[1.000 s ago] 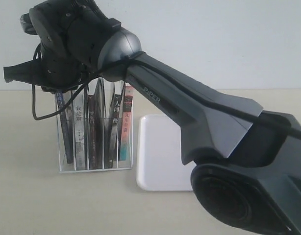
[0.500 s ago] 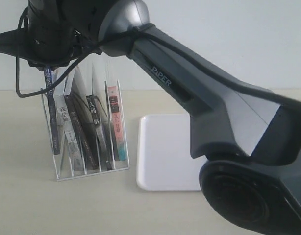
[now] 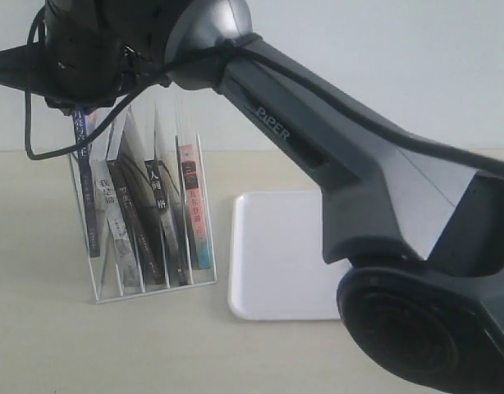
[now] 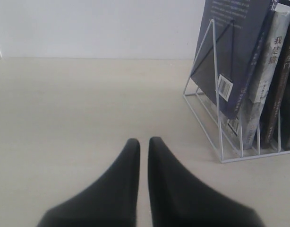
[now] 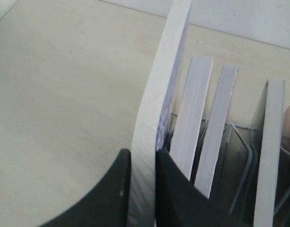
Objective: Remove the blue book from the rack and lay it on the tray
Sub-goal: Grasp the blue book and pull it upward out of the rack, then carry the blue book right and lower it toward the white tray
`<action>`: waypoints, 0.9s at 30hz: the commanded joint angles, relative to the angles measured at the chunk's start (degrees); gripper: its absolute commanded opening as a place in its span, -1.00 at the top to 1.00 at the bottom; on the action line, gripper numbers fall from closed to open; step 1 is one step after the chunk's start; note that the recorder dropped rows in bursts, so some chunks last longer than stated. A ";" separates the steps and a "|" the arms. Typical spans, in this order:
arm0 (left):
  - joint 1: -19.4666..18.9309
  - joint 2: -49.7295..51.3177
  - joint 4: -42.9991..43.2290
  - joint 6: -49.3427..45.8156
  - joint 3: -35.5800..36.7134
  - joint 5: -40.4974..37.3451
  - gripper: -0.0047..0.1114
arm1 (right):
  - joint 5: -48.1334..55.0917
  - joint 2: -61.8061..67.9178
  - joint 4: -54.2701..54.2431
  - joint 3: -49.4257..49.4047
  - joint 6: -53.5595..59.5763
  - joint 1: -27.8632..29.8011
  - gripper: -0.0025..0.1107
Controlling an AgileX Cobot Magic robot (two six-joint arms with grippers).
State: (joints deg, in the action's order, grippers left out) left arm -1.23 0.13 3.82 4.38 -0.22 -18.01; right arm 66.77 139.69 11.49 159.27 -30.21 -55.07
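The blue book [image 3: 88,193] is the leftmost one in the white wire rack [image 3: 153,283], its blue spine facing out. My right gripper [image 3: 80,108] reaches across from the right and comes down on the book's top. In the right wrist view the gripper [image 5: 142,153] is shut on the book's white page edge [image 5: 160,104]. The book [image 4: 230,52] hangs a little above the rack's base [image 4: 220,142], and the rack leans left. The white tray [image 3: 277,263] lies flat to the right of the rack. My left gripper [image 4: 144,142] is shut and holds nothing, low over the table to the left of the rack.
Black-spined books [image 3: 158,213] and a pink-and-teal-spined book [image 3: 196,209] lean in the other slots. The right arm [image 3: 359,189] spans the scene above the tray. A white wall [image 3: 383,74] backs the beige table [image 3: 47,328].
Over the last second my right gripper rose and moved left with the blue book, and the rack tipped left with its books. In the last half second almost nothing moved.
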 commanded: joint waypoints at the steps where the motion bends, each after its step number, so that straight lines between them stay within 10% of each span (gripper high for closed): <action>1: 0.46 -0.13 0.17 -0.12 0.22 0.45 0.81 | -3.10 -5.09 2.60 0.85 0.76 -0.77 0.96; 27: 0.46 -0.13 0.17 -0.12 0.22 0.45 0.81 | 3.19 -32.97 2.74 0.74 16.22 -2.23 0.96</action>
State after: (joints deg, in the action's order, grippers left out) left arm -1.23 0.13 3.82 4.38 -0.22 -18.01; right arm 72.61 111.03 13.08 159.59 -16.41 -57.39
